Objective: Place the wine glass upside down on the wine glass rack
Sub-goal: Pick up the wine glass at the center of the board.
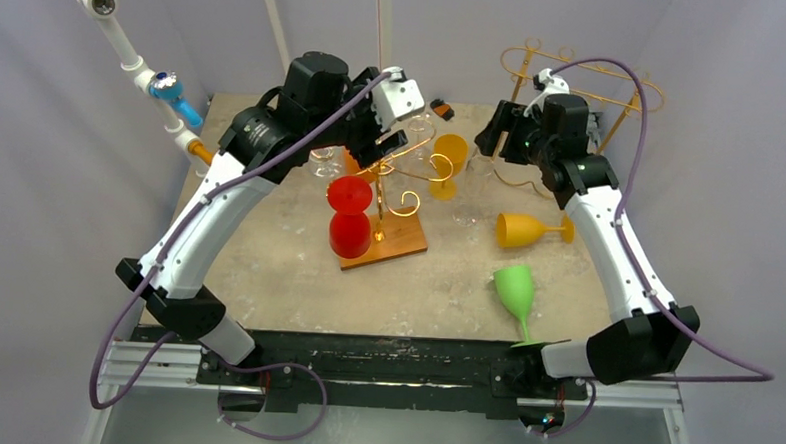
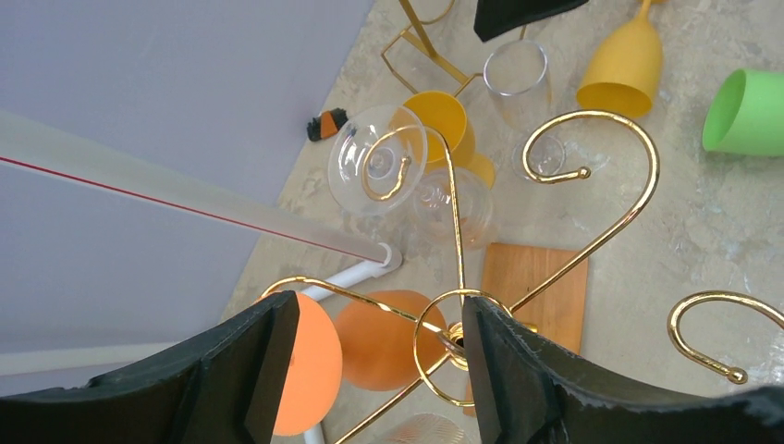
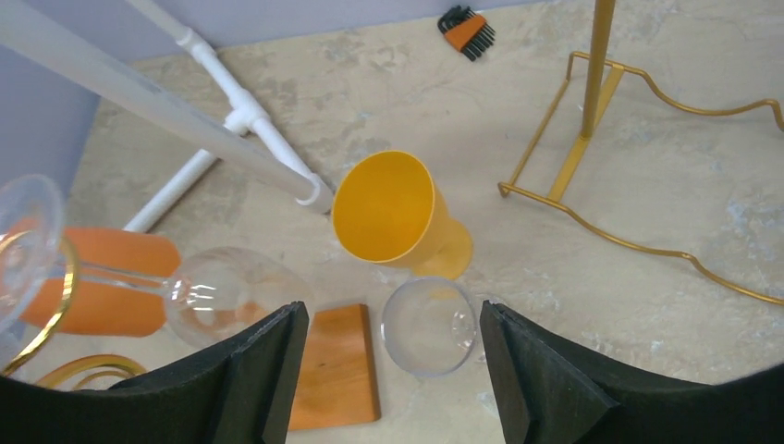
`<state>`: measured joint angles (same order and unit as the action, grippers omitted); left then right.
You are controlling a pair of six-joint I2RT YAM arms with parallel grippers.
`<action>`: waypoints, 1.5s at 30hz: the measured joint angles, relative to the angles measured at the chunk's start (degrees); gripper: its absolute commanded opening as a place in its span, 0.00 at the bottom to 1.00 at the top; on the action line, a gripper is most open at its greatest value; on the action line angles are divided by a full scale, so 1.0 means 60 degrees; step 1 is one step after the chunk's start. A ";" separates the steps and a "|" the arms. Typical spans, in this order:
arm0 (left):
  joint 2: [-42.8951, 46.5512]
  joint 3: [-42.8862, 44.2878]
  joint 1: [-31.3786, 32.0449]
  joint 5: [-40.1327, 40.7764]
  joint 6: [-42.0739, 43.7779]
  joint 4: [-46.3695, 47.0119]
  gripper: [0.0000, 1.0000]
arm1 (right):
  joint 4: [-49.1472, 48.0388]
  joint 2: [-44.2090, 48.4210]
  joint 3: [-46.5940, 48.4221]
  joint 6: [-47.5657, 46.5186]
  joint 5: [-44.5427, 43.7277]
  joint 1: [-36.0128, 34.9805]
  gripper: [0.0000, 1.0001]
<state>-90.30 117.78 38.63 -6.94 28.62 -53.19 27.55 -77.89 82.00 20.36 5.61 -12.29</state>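
The left gripper (image 2: 379, 370) is spread wide over the gold rack (image 1: 393, 244). A hanging glass (image 2: 377, 159) sits upside down on one hook. The right gripper (image 3: 388, 370) is spread wide too, above the clear wine glass (image 3: 430, 326). It stands on the table (image 1: 267, 267), just beside a yellow cup (image 3: 384, 208).

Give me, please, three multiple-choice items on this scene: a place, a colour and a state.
1. Where is the green wine glass? A hanging on the rack; B lying on the table; C in the left tool.
2. What colour is the glass below the right tool? A red; B clear; C green.
3. How is the right tool? A open; B shut on a glass; C shut, empty.
Key: 1 B, it lies on its side at the near right; 2 B, the table shows through it; 3 A, its jaws stand apart.
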 measured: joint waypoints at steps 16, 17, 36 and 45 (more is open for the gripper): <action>0.0215 0.0517 0.0000 -0.0080 -0.0525 0.0455 0.78 | 0.0925 -0.0750 -0.0160 -0.0725 -0.0849 0.0000 0.60; 0.0226 0.0517 0.0000 -0.0069 -0.0528 0.0459 0.78 | 0.0987 -0.0783 -0.0175 -0.0750 -0.0860 0.0000 0.59; 0.0801 0.0386 0.0000 -0.0051 -0.0648 0.0688 0.93 | 0.1370 -0.2095 -0.0102 -0.1067 -0.1322 0.0018 0.00; 0.0896 0.0386 0.0000 -0.0404 -0.1096 0.0707 1.00 | 0.2863 0.0164 0.1104 -0.1013 -0.1694 0.0018 0.00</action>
<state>-84.93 120.09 38.63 -9.37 22.04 -48.95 44.73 -76.90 88.62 14.28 -4.56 -12.19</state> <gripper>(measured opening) 0.995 0.181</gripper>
